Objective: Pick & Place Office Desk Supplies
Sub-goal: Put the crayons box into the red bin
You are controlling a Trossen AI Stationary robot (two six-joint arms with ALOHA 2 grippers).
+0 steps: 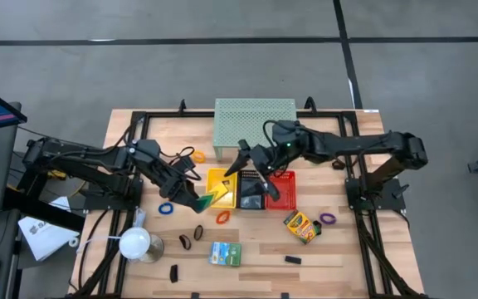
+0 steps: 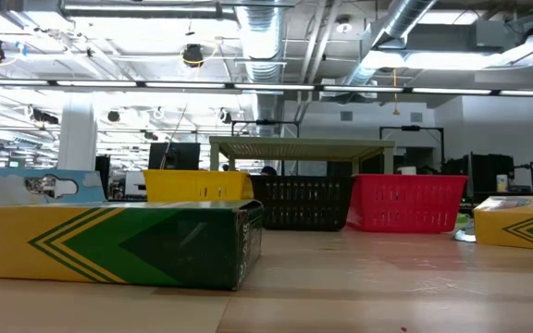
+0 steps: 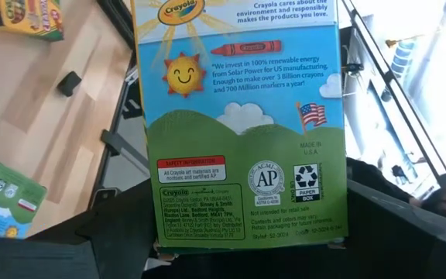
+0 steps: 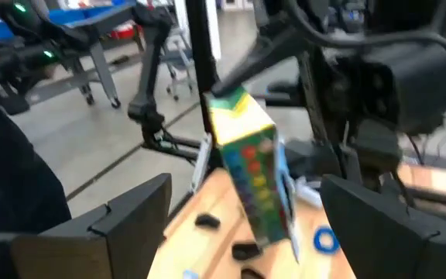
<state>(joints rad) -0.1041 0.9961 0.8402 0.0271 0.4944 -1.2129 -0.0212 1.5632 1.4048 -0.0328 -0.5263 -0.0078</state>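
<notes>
Over the yellow bin (image 1: pixel 219 179), left end effector (image 1: pixel 199 199) is gripping a crayon box (image 1: pixel 209 199); right end effector (image 1: pixel 256 170) is hanging open; most supplies are lying unsorted on the tabletop (image 1: pixel 347 257).

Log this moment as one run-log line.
left gripper: shut on crayon box, by yellow basket | right gripper: open, empty, over black basket

1. The crayon box (image 3: pixel 238 124) has blue sky, a yellow sun and green grass.
2. Three bins: yellow (image 1: pixel 221 188), black (image 1: pixel 250 193), red (image 1: pixel 282 188).
3. The shelf (image 1: pixel 254 119) is pale green.
4. The table (image 1: pixel 247 278) is light wood.
</notes>
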